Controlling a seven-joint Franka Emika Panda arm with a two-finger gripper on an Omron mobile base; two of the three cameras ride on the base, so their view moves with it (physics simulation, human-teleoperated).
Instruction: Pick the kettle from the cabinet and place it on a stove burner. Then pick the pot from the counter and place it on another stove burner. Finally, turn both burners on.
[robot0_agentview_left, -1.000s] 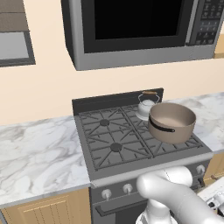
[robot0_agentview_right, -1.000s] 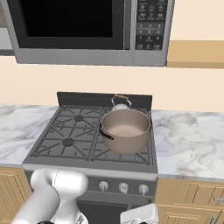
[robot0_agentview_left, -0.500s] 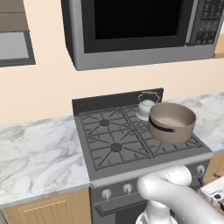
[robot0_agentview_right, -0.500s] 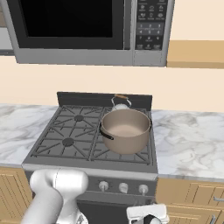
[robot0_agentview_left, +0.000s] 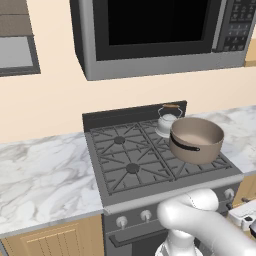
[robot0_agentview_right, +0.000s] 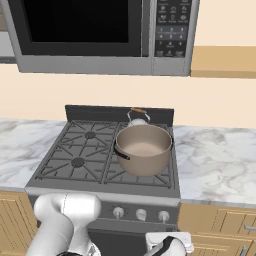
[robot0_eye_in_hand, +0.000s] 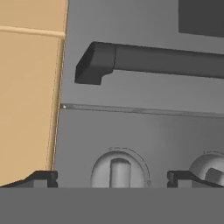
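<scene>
Hand view: spread gripper (robot0_eye_in_hand: 111, 177) flanks a stove knob (robot0_eye_in_hand: 119, 170), its bar lengthwise toward camera's top.

My wide-open gripper (robot0_eye_in_hand: 111, 178) faces a stove knob (robot0_eye_in_hand: 119, 169); oven handle (robot0_eye_in_hand: 148, 60) sits clear at 12 o'clock.

grey microwave (robot0_agentview_left: 155, 35) above stove (robot0_agentview_left: 130, 165), w/ knobs (robot0_eye_in_hand: 118, 168) & oven handle (robot0_eye_in_hand: 153, 59).
</scene>
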